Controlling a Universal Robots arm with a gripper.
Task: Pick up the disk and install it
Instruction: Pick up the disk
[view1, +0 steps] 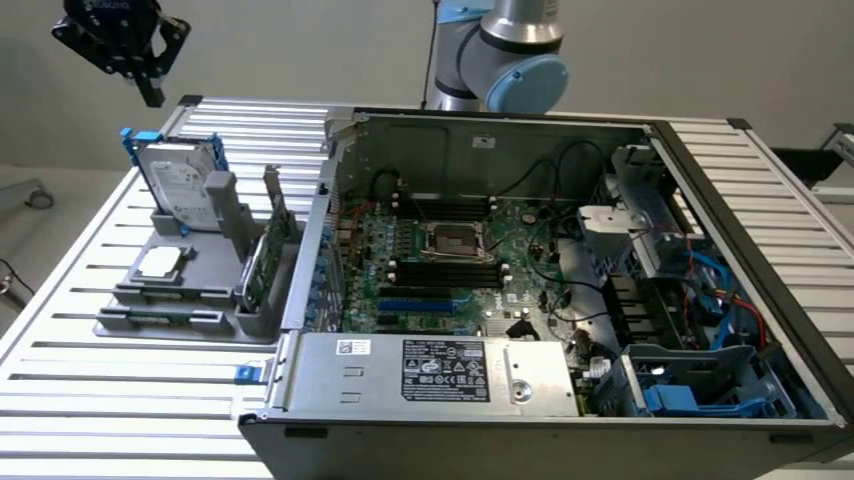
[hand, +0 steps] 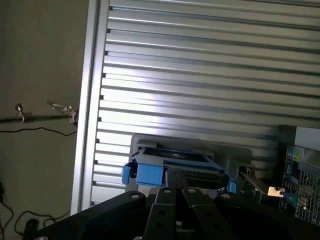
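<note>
Hovering high above the disk (view1: 180, 185), I am carrying nothing: my claw (view1: 150, 95) is sitting clenched and empty. The disk is standing upright in its grey holder (view1: 187, 325) on the counter (view1: 107, 400), beside the open computer case (view1: 481, 140); pickup and installation are both remaining.

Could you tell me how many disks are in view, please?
1: the disk stands in the grey holder, on the exterior view's left of the computer; others may be hidden inside.
</note>
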